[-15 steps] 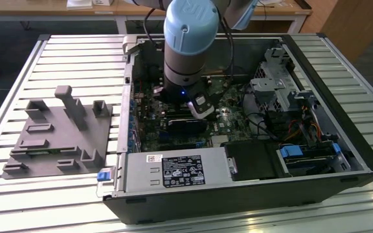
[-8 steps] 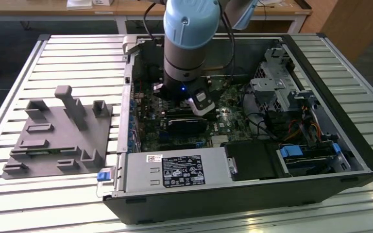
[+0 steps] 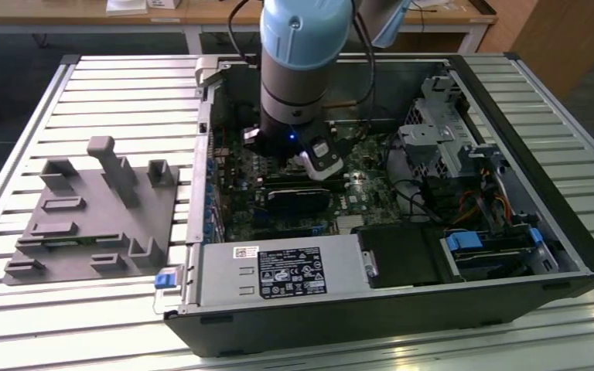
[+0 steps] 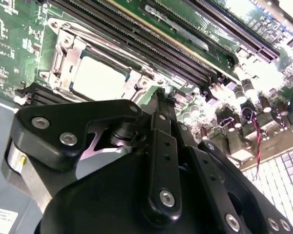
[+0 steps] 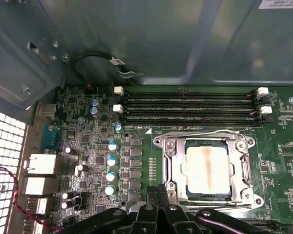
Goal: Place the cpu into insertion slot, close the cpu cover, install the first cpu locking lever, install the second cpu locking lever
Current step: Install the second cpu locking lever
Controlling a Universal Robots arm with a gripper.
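Cpu [image 5: 208, 168] seated under cpu cover [image 5: 172, 165], just beside end effector [image 5: 158, 192] tips.

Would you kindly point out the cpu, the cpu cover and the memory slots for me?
cpu [image 5: 207, 168]: first wrist view, middle of its silver-grey top.
cpu cover [image 5: 170, 165]: first wrist view, one side bar of the silvery frame.
memory slots [image 5: 190, 108]: first wrist view, midway along the long black rows.

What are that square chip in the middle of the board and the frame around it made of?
The cpu seems topped with dull silver-grey metal: matte, with a faint brownish smear. The cpu cover framing it looks like thin bare steel, brighter and glinting at its edges in both wrist views. The gripper beside the cover looks like matte black metal or plastic.
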